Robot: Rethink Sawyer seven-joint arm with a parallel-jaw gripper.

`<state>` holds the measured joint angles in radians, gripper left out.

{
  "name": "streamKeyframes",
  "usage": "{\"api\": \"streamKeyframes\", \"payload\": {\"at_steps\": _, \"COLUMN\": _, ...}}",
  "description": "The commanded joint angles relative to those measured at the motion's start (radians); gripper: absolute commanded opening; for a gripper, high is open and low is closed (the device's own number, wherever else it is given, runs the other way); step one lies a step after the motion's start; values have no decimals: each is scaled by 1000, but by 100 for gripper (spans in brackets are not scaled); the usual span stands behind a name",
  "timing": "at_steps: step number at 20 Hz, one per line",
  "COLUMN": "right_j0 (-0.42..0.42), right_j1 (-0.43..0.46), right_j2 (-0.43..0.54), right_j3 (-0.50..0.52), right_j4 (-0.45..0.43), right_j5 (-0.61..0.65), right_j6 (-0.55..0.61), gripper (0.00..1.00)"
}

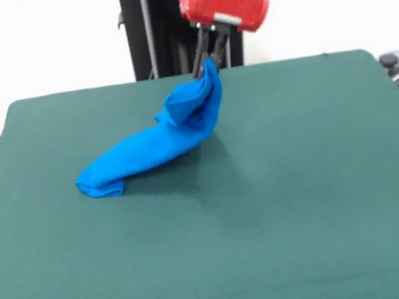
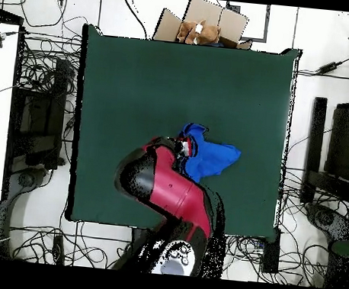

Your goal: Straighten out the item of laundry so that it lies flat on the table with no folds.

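The bright blue T-shirt (image 1: 160,140) is bunched into a long roll on the dark green table (image 1: 302,179). One end rests on the cloth at the left. The other end is lifted off the table, pinched in my gripper (image 1: 209,64), which hangs from the red and black arm at the far side. The gripper is shut on the raised tip of the shirt. In the overhead view the shirt (image 2: 211,158) shows beside the red arm (image 2: 169,188), which hides part of it. The white lettering does not show.
An open cardboard box (image 2: 204,25) sits just beyond the table's edge farthest from the robot. Cables and dark equipment lie on the floor around the table (image 2: 138,78). The black pedestal (image 1: 148,29) stands behind the far edge.
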<state>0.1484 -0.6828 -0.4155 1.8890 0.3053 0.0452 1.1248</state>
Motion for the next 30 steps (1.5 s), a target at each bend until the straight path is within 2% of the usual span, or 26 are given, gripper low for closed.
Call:
{"api": "streamKeyframes", "payload": {"at_steps": 1, "right_j0": 61, "right_j1": 161, "right_j2": -75, "right_j3": -165, "right_j4": 119, "right_j5": 116, "right_j6": 312, "gripper": 0}}
{"api": "streamKeyframes", "payload": {"at_steps": 7, "right_j0": 92, "right_j1": 216, "right_j2": -119, "right_j3": -262, "right_j4": 148, "right_j5": 206, "right_j6": 294, "gripper": 0}}
{"api": "streamKeyframes", "payload": {"at_steps": 14, "right_j0": 154, "right_j1": 270, "right_j2": -204, "right_j3": -358, "right_j4": 183, "right_j5": 328, "right_j6": 358, "gripper": 0}}
{"api": "streamKeyframes", "payload": {"at_steps": 30, "right_j0": 226, "right_j1": 382, "right_j2": -317, "right_j3": -477, "right_j4": 166, "right_j5": 434, "right_j6": 348, "gripper": 0}}
